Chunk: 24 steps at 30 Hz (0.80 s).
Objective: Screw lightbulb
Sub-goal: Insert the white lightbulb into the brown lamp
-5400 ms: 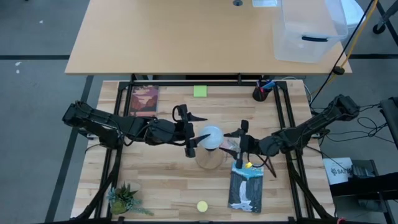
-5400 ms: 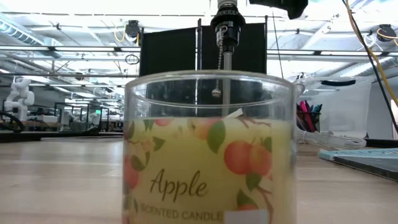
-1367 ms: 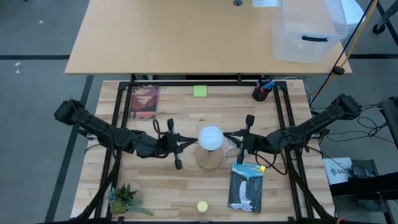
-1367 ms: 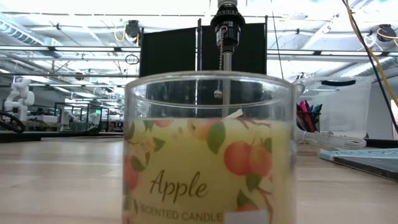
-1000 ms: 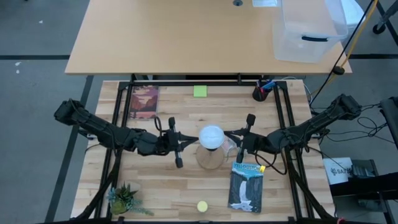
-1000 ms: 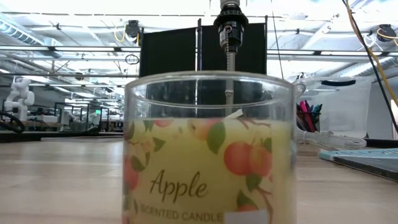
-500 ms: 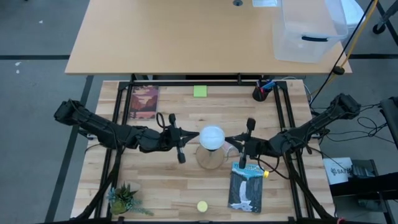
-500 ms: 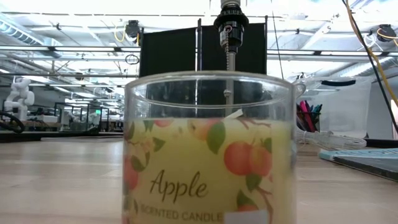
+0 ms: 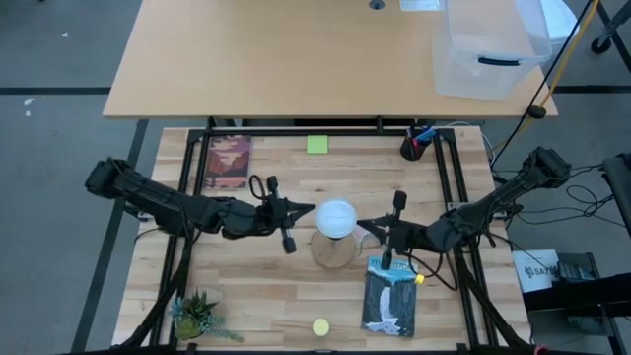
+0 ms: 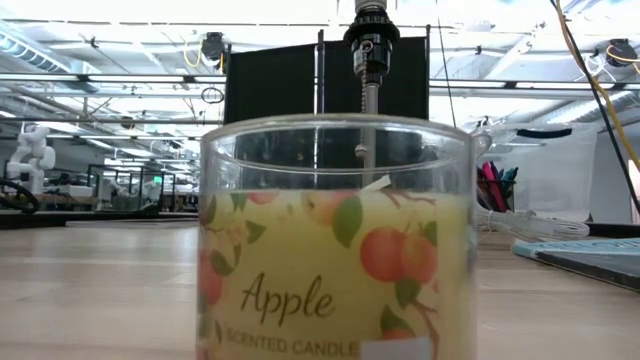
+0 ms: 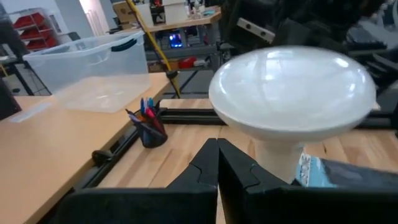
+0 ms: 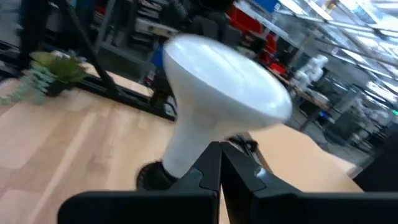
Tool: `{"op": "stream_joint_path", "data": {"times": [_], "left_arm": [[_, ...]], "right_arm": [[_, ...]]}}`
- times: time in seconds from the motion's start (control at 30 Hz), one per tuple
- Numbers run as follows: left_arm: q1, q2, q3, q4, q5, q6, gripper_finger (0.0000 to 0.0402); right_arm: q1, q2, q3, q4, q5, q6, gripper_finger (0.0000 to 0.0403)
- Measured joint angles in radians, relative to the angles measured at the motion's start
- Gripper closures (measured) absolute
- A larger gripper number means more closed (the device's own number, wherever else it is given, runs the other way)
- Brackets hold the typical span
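Observation:
The white lightbulb (image 9: 336, 217) stands upright on the lamp's black socket (image 10: 368, 40), above the round wooden base (image 9: 333, 252), near the table's middle. My left gripper (image 9: 310, 209) is shut and level on the bulb's left. Its tips stand just short of the globe (image 11: 292, 99). My right gripper (image 9: 361, 225) is shut on the bulb's right and points at the bulb's neck (image 12: 186, 140) from a short way off. The low view shows only the socket and its pull chain behind a candle jar.
An Apple candle jar (image 10: 335, 240) stands at the near edge and fills the low view. A blue book (image 9: 389, 296) lies under the right arm. A reddish book (image 9: 229, 160), a green note (image 9: 316, 145), a pen cup (image 9: 414, 148) and a small plant (image 9: 197, 316) lie around.
My left gripper has drawn slightly back from the bulb, to the left. My right gripper has drawn a little away from the bulb. Both have closed. The bulb has kept its place.

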Motion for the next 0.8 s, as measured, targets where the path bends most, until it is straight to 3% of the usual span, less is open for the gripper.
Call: {"op": "stream_joint_path", "data": {"times": [0.2, 0.4, 0.67, 0.8], "left_arm": [[-0.064, -0.051, 0.000, -0.031, -0.037, 0.028, 0.0402], [-0.131, -0.060, 0.000, -0.011, -0.042, 0.074, 0.0402], [-0.110, 0.000, 0.000, 0.064, 0.021, 0.070, 0.0402], [-0.092, 0.013, 0.000, 0.063, 0.030, 0.065, 0.0402]], "right_arm": [[-0.007, 0.000, 0.000, 0.016, 0.104, -0.023, 0.0403], [-0.047, 0.000, 0.000, 0.126, 0.099, -0.123, 0.0403], [-0.085, 0.000, 0.000, 0.184, 0.081, -0.178, 0.0403], [-0.088, 0.000, 0.000, 0.191, 0.020, -0.178, 0.0403]]}}
